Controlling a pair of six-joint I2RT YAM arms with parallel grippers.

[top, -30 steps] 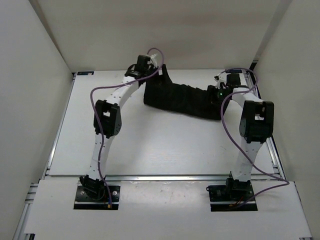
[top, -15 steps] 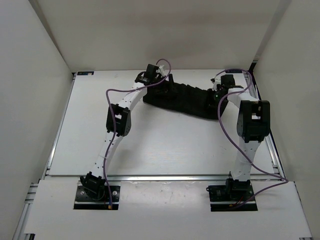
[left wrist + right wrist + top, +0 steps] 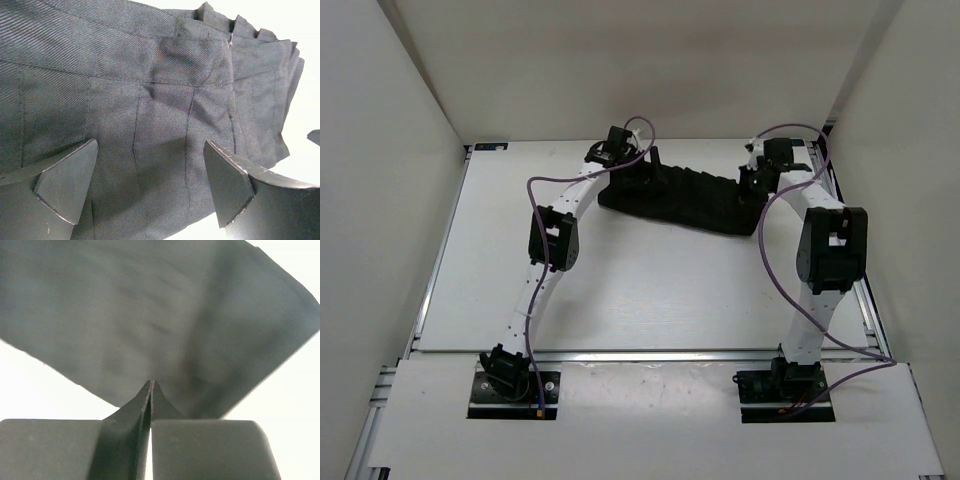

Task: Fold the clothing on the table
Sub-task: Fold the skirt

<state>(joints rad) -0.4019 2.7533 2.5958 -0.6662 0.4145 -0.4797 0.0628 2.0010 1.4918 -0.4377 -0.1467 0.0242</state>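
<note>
A black pleated garment point(image 3: 680, 200) lay bunched across the far side of the white table point(image 3: 620, 290). The right gripper point(image 3: 151, 386) was shut but empty above the cloth's right end; the left gripper point(image 3: 150, 170) hung spread wide over the left-end pleats, grasping nothing. It would probably need to drop and pinch an edge layer cleanly before both arms lift together; no container was visible.

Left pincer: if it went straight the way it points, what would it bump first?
The left pincer would probably hit the black pleated fabric garment first; it lies right ahead of the open pincer, distance unclear.
</note>
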